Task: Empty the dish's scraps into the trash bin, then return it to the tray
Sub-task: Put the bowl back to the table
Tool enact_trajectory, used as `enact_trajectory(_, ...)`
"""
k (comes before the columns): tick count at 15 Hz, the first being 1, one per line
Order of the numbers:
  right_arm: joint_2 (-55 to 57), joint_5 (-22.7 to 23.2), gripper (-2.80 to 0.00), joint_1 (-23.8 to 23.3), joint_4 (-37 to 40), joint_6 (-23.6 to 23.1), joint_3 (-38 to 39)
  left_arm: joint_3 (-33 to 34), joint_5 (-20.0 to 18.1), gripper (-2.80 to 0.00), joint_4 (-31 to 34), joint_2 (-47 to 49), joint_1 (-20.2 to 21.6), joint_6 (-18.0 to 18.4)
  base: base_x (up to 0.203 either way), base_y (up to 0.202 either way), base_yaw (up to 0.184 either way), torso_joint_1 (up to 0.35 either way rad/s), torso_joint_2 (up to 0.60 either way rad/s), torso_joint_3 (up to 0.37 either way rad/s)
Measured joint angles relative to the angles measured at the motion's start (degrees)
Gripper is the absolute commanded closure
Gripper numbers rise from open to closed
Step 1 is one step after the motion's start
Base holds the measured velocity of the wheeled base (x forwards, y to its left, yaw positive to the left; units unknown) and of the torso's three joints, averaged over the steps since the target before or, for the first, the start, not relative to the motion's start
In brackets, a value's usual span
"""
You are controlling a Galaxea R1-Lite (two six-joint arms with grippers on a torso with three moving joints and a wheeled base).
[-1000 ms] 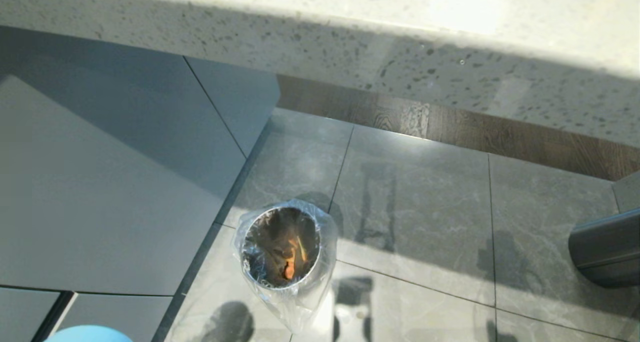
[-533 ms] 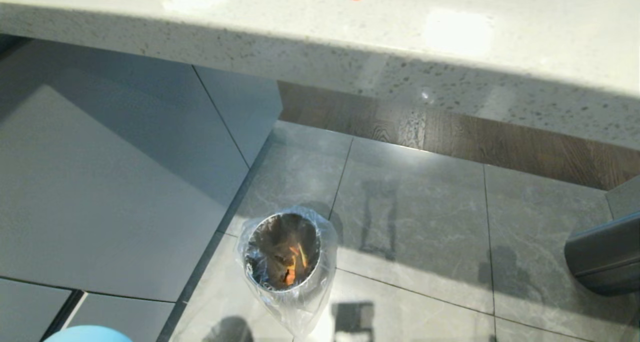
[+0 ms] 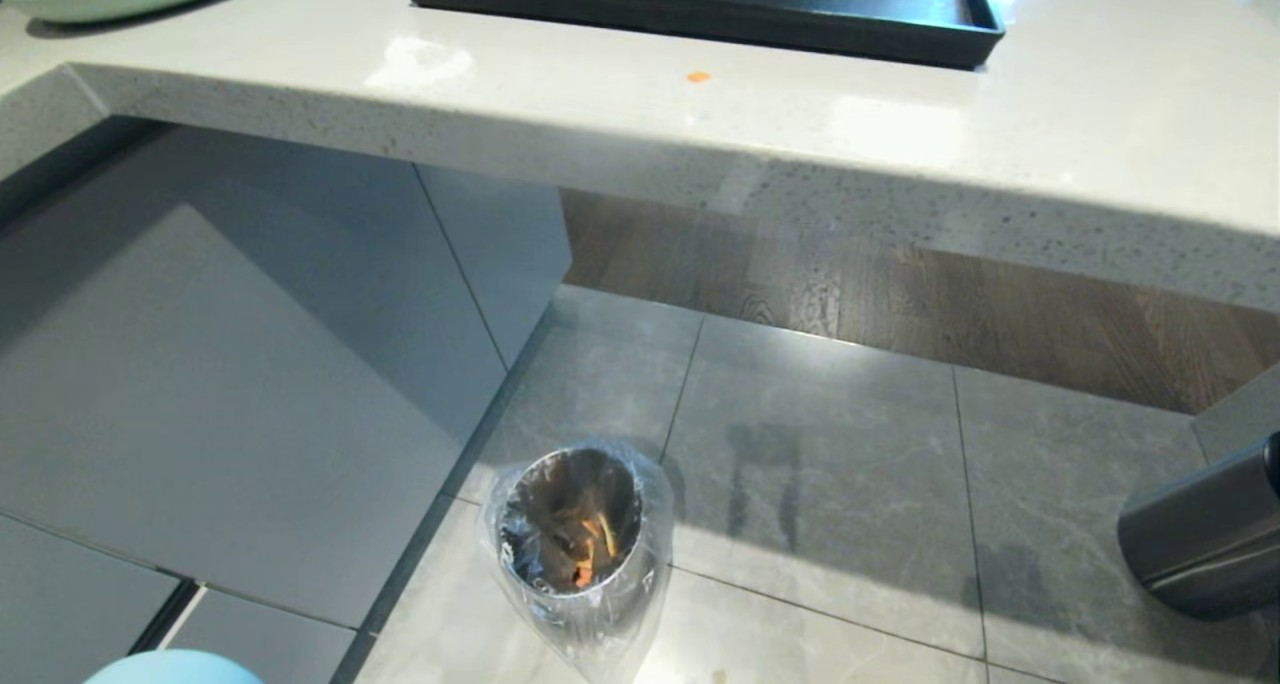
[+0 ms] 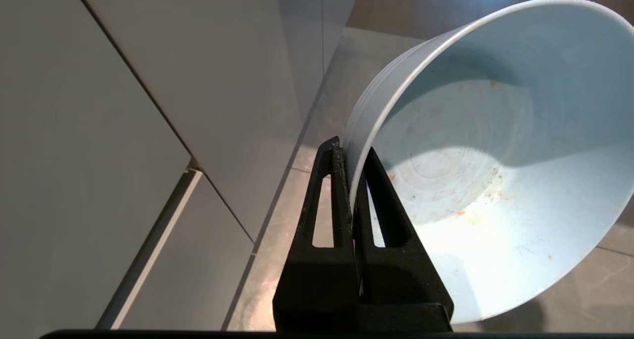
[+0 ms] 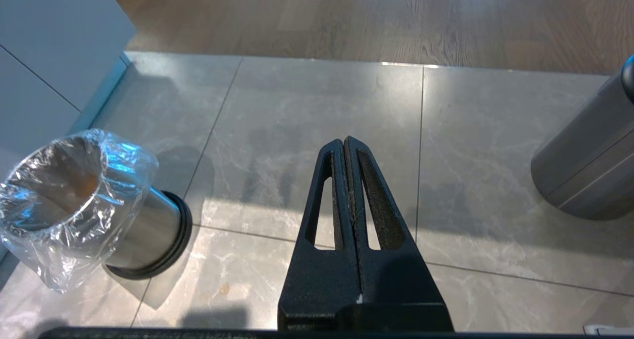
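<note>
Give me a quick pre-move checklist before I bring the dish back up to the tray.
1. Grip on dish: left gripper shut on the rim of the dish: ok.
2. Dish emptied: only small crumbs and smears inside, no whole pieces: ok.
3. Scraps landed in the trash bin: orange and yellow pieces show inside the bag: ok.
4. Landing spot: the visible part of the tray on the counter is bare; the far part is out of view: cannot tell.
5. Counter clean: one small orange bit lies in front of the tray: not ok.
6. Right gripper shut, holding nothing, above the floor: ok.
</note>
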Motion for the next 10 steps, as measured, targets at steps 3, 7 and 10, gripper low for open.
enact_trajectory(3, 0.00, 0.00, 0.00, 0.00, 0.00, 0.02, 0.00, 0.00, 0.04, 0.00, 0.00, 0.00, 0.00, -0.17, 0.000, 0.000, 0.000, 0.001, 0.00, 0.205)
enact_trajectory(7, 0.00, 0.00, 0.00, 0.00, -0.01, 0.04, 0.00, 0.00, 0.00, 0.00, -0.02, 0.00, 0.00, -0.23, 0.000, 0.000, 0.000, 0.001, 0.00, 0.201)
enact_trajectory(10, 0.00, -0.02, 0.00, 0.00, -0.01, 0.02, 0.00, 0.00, 0.02, 0.00, 0.00, 0.00, 0.00, -0.35, 0.000, 0.000, 0.000, 0.001, 0.00, 0.200)
